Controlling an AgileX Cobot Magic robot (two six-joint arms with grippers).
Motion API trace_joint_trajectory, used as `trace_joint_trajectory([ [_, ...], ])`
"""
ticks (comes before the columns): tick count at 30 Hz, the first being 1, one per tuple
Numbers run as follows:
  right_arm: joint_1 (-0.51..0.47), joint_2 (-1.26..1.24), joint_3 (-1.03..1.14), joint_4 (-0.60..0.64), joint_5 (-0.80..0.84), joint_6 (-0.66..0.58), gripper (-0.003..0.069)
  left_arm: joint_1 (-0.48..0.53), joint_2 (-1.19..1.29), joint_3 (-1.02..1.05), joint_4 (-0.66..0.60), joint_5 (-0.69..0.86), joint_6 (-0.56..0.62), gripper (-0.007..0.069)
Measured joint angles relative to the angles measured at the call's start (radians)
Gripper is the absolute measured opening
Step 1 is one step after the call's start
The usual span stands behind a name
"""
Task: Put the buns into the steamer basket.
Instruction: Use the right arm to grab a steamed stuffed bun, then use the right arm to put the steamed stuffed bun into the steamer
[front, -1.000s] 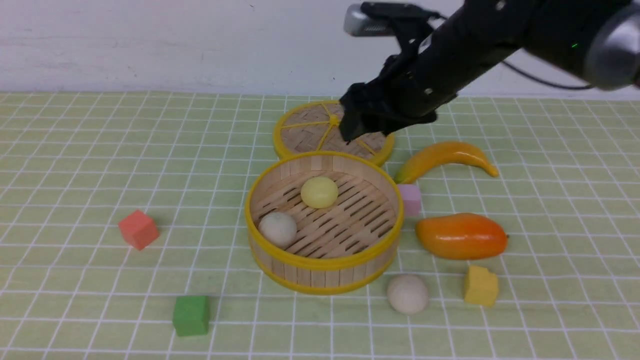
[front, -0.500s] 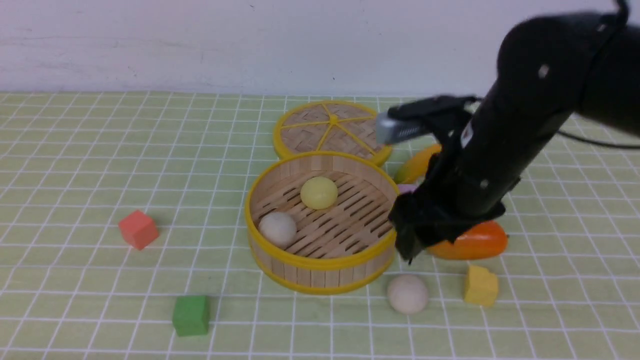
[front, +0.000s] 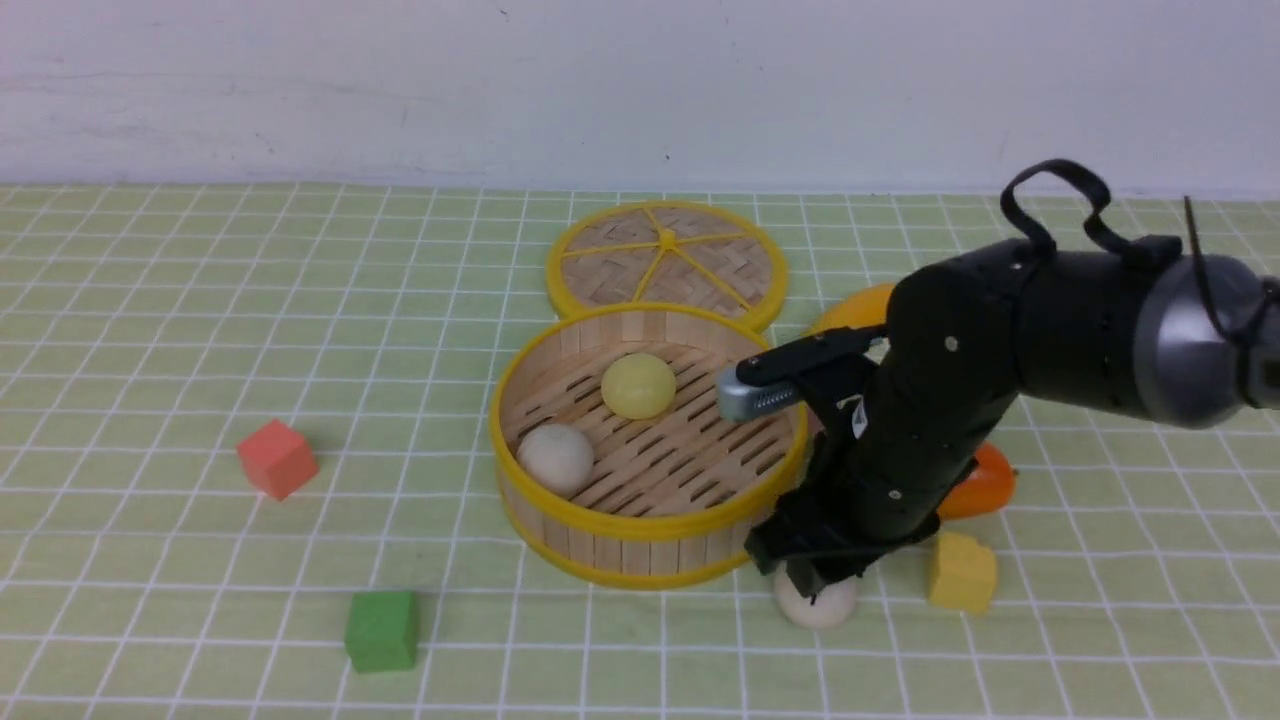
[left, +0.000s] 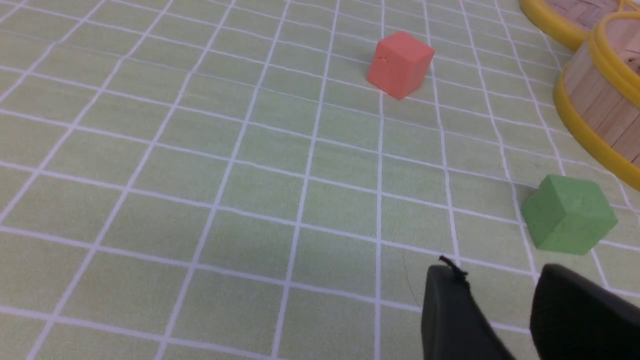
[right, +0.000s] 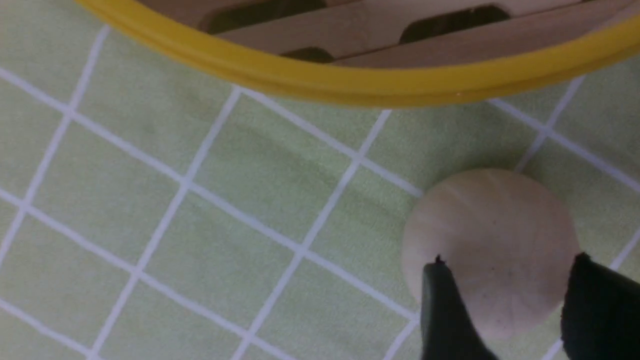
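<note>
The steamer basket (front: 645, 525) stands mid-table with two buns on its slats: a pale yellow one (front: 638, 385) and an off-white one (front: 555, 458). A third, off-white bun (front: 820, 607) lies on the cloth just in front of the basket's right side. My right gripper (front: 812, 580) is down over it. In the right wrist view its two fingers straddle this bun (right: 492, 225), one on each side of the gripper's middle (right: 507, 262); contact is unclear. The basket's rim (right: 350, 85) is close by. My left gripper (left: 497, 275) hangs open and empty above the cloth.
The woven lid (front: 665, 258) lies behind the basket. An orange mango (front: 985, 480) and a yellow cube (front: 962, 572) sit right beside my right arm, a banana (front: 850, 310) behind it. A red cube (front: 277, 458) and a green cube (front: 382, 630) are to the left.
My right arm swung from above the lid, down past the basket's right side, onto the bun on the cloth. Its fingers now stand around that bun. The left arm stayed put.
</note>
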Motion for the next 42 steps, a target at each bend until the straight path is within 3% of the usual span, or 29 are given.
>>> trace_joint_trajectory([
  [6,0.000,0.024,0.000,-0.071,-0.026,0.086,0.0108,0.000,0.000,0.000,0.000,0.000,0.000,0.0238],
  [12,0.000,0.023,0.000,-0.091,-0.024,0.118,0.0008,0.000,0.000,0.000,0.000,0.000,0.000,0.0238],
  [25,0.000,-0.128,-0.130,-0.075,0.061,0.116,0.0004,0.000,0.000,0.000,0.000,0.000,0.000,0.0238],
  [35,0.000,-0.034,-0.189,-0.036,-0.263,0.109,0.0004,0.000,0.000,0.000,0.000,0.000,0.000,0.0238],
  [42,0.000,0.120,-0.189,0.014,-0.281,0.142,0.0058,0.000,0.000,0.000,0.000,0.000,0.000,0.0238],
])
